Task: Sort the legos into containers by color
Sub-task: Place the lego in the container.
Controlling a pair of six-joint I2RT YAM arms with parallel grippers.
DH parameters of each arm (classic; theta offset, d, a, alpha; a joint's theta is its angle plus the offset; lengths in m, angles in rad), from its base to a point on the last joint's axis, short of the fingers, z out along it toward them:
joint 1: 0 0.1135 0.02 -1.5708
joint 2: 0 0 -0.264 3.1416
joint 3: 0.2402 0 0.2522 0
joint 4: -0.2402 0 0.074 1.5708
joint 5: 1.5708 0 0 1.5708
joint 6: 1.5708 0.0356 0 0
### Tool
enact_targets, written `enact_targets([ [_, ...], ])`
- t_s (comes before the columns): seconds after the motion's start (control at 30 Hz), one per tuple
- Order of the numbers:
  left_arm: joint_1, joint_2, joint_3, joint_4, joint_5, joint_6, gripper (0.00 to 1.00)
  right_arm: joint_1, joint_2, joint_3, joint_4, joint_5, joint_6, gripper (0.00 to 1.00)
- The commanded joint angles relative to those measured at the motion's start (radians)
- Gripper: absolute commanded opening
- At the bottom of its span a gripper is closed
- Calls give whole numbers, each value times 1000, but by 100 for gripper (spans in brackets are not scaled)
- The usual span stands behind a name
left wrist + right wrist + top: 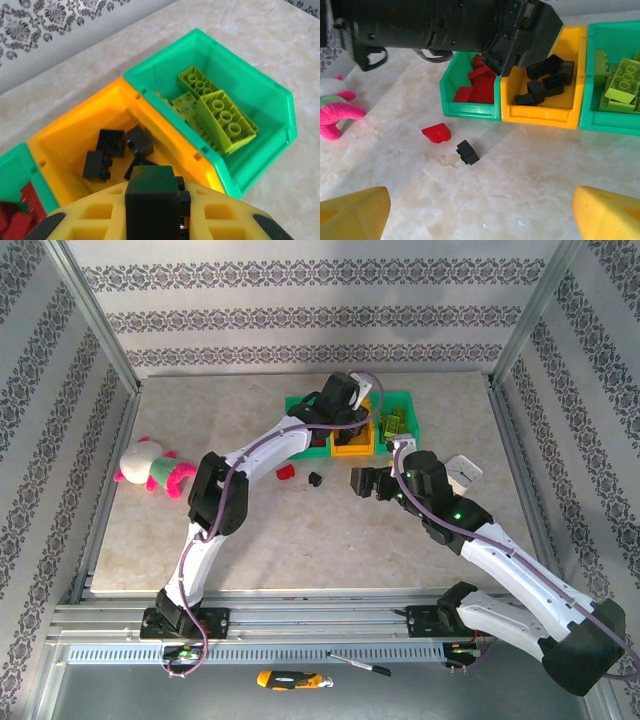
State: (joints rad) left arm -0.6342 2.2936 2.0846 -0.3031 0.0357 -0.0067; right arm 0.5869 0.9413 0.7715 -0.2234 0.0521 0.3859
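Note:
My left gripper (155, 212) is shut on a black lego (152, 195) and hangs over the orange-yellow container (65, 150), where several black legos (111, 142) lie. The green container on its right (265, 105) holds lime legos (220, 112). The green container on its left (470, 109) holds red legos (482, 85). On the table in front of the containers lie a loose red lego (436, 132) and a loose black lego (468, 152). My right gripper (480, 220) is open above bare table, a little short of the two loose legos.
A pink-white-green plush toy (150, 468) lies at the table's left. A small white square clock (465, 471) sits right of my right wrist. The left arm (260, 450) reaches diagonally across to the containers, passing above the loose legos' left side.

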Motion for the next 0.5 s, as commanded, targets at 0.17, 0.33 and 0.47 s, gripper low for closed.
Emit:
enact_targets([
  [0.17,-6,155,226,-53,49,6,24,-33,-60,-22,-20,20,1,93],
  [0.33,-4,191,248,-62,58,-8,26,-43,-74,-31,-32,18,4,93],
  [0.47,-5,193,248,-69,64,-17,41,-50,-79,-30,-38,16,4,93],
])
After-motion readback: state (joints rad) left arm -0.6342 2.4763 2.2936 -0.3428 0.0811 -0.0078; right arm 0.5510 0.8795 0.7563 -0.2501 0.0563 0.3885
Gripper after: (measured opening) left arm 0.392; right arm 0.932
